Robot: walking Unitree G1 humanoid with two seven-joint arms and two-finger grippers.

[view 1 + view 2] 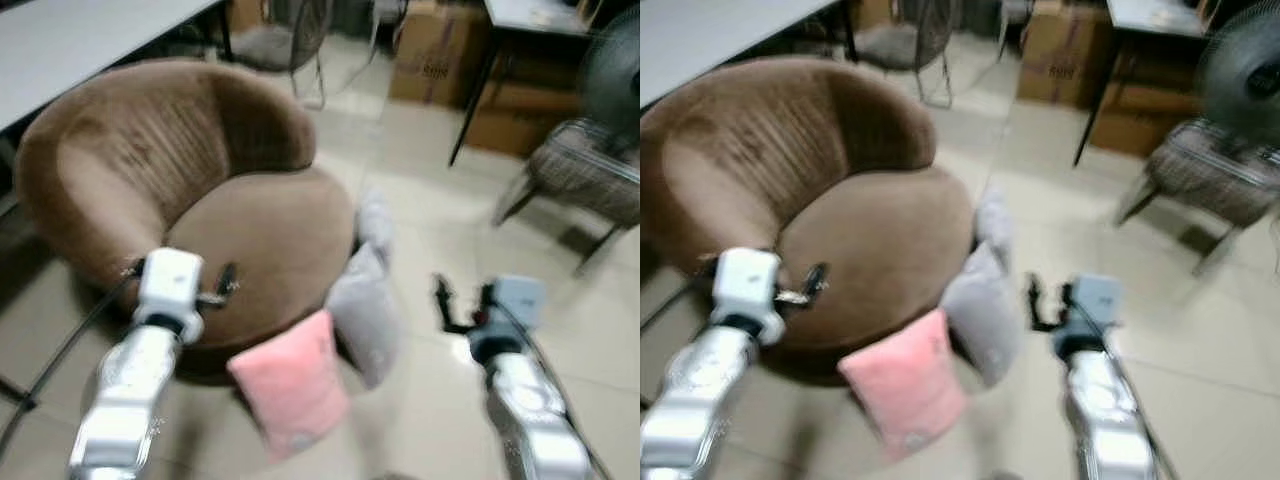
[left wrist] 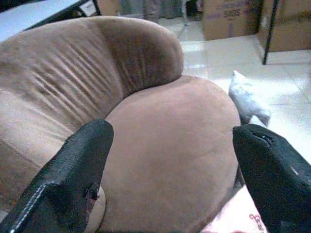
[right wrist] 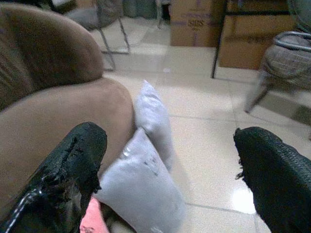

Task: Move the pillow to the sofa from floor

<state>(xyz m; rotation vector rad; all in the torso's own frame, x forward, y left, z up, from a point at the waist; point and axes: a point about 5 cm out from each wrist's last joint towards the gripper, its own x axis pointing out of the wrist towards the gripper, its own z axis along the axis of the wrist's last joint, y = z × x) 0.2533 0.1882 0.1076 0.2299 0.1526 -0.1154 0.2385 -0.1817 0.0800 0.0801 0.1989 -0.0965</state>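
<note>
The pink pillow [image 1: 293,382] leans on the floor against the brown sofa [image 1: 262,240]'s front edge; left gripper [image 2: 170,165] and right gripper [image 3: 170,170] hover, fingers apart, ready to grasp

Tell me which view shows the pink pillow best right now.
The left eye view: the whole pink pillow shows, leaning against the brown sofa beside a grey pillow. The right eye view shows it equally whole, slightly blurrier. Both wrist views catch just a pink corner at the frame edge.
</note>
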